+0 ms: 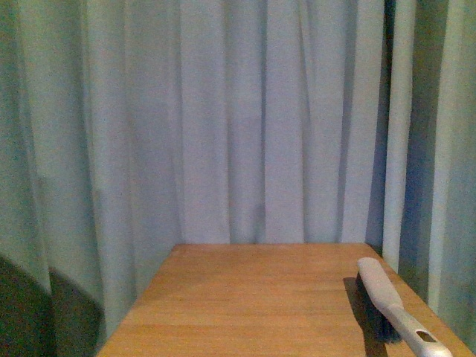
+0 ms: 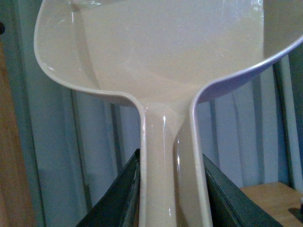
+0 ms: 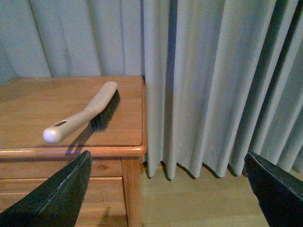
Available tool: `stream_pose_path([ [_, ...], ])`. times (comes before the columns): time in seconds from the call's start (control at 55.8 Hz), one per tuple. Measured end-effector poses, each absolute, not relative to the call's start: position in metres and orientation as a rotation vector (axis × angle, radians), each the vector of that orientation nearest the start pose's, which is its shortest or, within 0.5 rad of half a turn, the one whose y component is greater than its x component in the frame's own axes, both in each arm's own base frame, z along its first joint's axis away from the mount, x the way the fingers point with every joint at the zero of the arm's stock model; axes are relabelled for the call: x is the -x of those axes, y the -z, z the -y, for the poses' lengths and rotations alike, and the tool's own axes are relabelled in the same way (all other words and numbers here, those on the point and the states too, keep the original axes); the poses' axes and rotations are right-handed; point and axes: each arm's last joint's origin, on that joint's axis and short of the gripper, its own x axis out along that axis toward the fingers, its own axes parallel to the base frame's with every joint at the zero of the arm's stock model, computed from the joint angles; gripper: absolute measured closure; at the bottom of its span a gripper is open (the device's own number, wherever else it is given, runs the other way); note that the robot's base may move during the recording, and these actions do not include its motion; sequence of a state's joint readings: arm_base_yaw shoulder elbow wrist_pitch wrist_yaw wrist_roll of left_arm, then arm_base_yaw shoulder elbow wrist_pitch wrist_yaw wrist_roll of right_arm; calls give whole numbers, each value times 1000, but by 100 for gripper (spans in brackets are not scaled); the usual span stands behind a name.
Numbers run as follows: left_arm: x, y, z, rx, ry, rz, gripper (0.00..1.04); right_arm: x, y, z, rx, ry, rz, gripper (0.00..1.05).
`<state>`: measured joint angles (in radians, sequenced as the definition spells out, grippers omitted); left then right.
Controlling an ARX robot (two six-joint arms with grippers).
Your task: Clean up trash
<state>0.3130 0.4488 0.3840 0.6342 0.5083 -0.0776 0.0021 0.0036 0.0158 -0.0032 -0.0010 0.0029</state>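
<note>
No crumpled white trash wad shows in any view. My left gripper [image 2: 171,198] is shut on the handle of the pale pinkish dustpan [image 2: 161,52], held up off the table with its scoop filling the left wrist view; the scoop looks empty. My right gripper [image 3: 170,189] is open and empty, off the table's right side above the floor. Neither arm shows in the front view.
A pale hand brush with dark bristles [image 1: 387,301] lies on the wooden table [image 1: 253,297] near its right edge, and shows in the right wrist view [image 3: 90,113]. Grey curtains [image 1: 238,119] hang behind and beside the table. Wood floor [image 3: 199,198] lies under my right gripper.
</note>
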Motion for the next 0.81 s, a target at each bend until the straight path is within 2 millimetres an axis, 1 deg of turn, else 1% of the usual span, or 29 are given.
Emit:
stream_pose_path([
  [0.126, -108, -310, -20, -142, 211, 508, 76, -97, -168, 0, 3, 12, -2, 7],
  [0.215, -108, -310, -21, -137, 211, 507, 76, -102, -166, -1, 51, 160, -168, 7],
  [0.287, -108, -310, -20, -135, 210, 508, 76, -110, -170, -4, 62, 157, -232, 7],
  [0.341, -108, -310, -20, -136, 212, 507, 76, -118, -178, -6, 64, 143, -259, 7],
  [0.448, -108, -310, -20, -134, 212, 507, 76, -139, -204, -15, 42, 71, -294, 7],
  [0.61, -108, -310, -20, -133, 212, 507, 76, -179, -249, -29, -26, 1, -360, 7],
  [0.646, -108, -310, -20, -133, 213, 507, 76, -190, -261, -33, -51, -13, -375, 7],
  [0.664, -108, -310, -20, -133, 212, 507, 76, -198, -270, -37, -74, -30, -391, 7],
  [0.717, -108, -310, -20, -133, 212, 507, 76, -220, -286, -48, -140, -75, -459, 7],
  [0.753, -108, -310, -20, -133, 212, 507, 76, -232, -293, -55, -184, -75, -490, 7],
  [0.807, -108, -310, -20, -133, 212, 507, 76, -247, -299, -63, -238, -68, -526, 7],
])
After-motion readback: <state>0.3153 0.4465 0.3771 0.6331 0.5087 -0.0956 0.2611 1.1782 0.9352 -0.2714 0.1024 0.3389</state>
